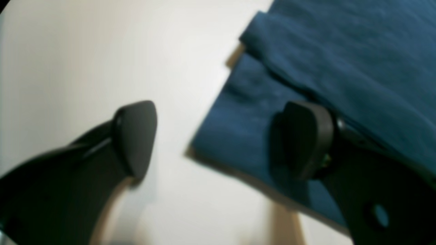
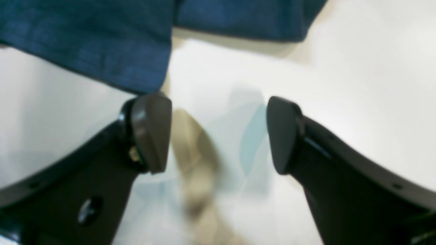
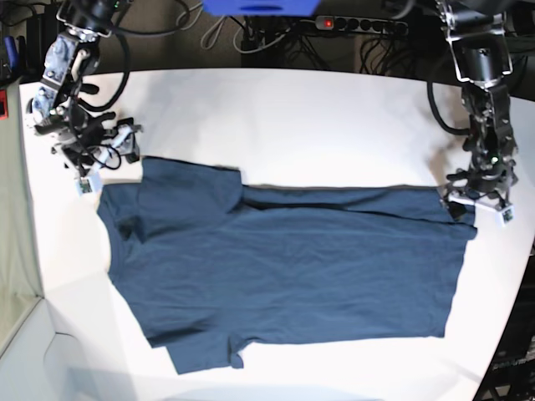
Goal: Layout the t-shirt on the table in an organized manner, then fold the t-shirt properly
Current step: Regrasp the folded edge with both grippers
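Left wrist view: the left hand (image 1: 218, 136) is spread apart, one finger (image 1: 306, 136) over the t-shirt (image 1: 340, 61) corner, clamping nothing.

Right wrist view: the right hand (image 2: 218, 136) is also apart and empty, cloth just ahead of it.

Base view: the shirt lies flat on the desk (image 3: 318, 117) with its far edge turned over (first fold apparently begun); the remaining folds are left.

The dark navy t-shirt (image 3: 284, 267) lies spread flat on the white counter (image 3: 318, 125), collar toward the counter's left end, hem toward its right, far long edge folded over.
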You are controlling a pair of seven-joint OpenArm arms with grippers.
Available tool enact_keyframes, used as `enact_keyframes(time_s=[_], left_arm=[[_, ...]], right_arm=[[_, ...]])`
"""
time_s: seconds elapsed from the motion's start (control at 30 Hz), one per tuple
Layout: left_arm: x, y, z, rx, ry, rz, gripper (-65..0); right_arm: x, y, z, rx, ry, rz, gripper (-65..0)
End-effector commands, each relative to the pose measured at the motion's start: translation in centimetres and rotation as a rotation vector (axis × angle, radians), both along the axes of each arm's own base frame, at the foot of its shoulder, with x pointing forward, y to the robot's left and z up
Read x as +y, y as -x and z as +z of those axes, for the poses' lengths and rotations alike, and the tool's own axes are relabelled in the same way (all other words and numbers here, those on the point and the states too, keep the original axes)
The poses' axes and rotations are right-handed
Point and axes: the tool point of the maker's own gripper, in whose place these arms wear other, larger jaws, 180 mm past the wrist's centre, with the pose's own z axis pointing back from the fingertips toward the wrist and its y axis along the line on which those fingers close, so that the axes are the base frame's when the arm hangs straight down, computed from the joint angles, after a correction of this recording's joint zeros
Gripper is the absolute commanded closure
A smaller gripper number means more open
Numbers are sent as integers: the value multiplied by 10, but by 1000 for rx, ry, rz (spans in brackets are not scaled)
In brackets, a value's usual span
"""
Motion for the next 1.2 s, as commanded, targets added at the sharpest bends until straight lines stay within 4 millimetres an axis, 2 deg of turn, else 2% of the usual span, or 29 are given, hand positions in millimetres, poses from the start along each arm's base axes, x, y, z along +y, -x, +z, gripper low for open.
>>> enact_keyframes(time_s=[0.0,0.17,0.27,0.5,0.63,0.77,0.83,0.93,1.07,1.1,1.17], left_arm=[[3,-10,14,-36,-13,-5,-490],[-2,-10,11,-30,-7,-14,-254],[-3,-10,10,-30,-5,-14,-185],[-2,-8,9,-25,-6,-12,-178],[-2,0,2,-7,-5,-15,-178],[-3,1,1,-4,-6,-16,-178],[-3,2,1,-3,-6,-16,-178],[-3,6,-3,8,-6,-16,-177],[-2,7,-3,7,-6,-13,-177],[-2,7,-3,9,-6,-13,-177],[-1,7,-3,9,-7,-13,-177]], right_arm=[[-4,-2,5,-16,13,2,-444],[6,3,2,-12,-10,1,-444],[27,1,4,-20,-24,48,-444],[62,-8,9,-41,-39,146,-444],[62,-9,9,-42,-40,147,-444],[64,-18,13,-70,-50,146,-438],[65,-17,5,-51,-62,143,-390],[69,-22,-3,-28,-84,150,-256],[72,-21,-9,-13,-96,148,-31],[71,-21,-8,-12,-94,149,0],[68,-25,-2,-26,-82,146,0]])
